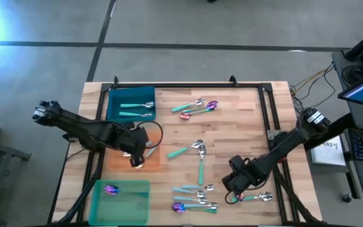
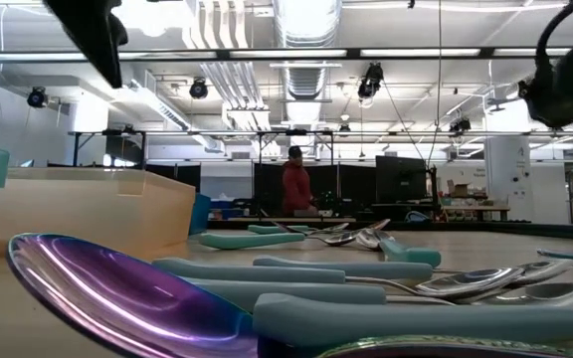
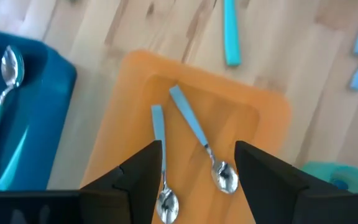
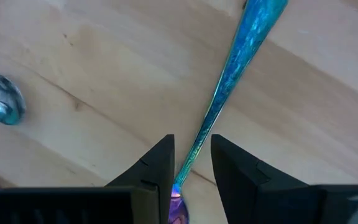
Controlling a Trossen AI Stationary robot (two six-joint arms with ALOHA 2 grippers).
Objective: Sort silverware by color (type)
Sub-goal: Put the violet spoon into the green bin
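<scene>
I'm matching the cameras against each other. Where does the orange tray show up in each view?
High view: orange tray left of centre, under the left hand, between the blue tray and the green tray.
Low view: pale orange wall at left.
Left wrist view: centre, holding two spoons, hand open above it.
Right wrist view: not in it.
Shared landmark: the blue tray beside it.

A grey concrete floor point(image 1: 188, 25) with dark seam lines surrounds the wooden surface point(image 1: 232, 132). Beyond it, the room is a wide hall: ceiling ducts point(image 2: 306, 25), strip lights point(image 2: 416, 52), distant workbenches point(image 2: 476, 211), and a person in red point(image 2: 294, 186) standing far off.
</scene>
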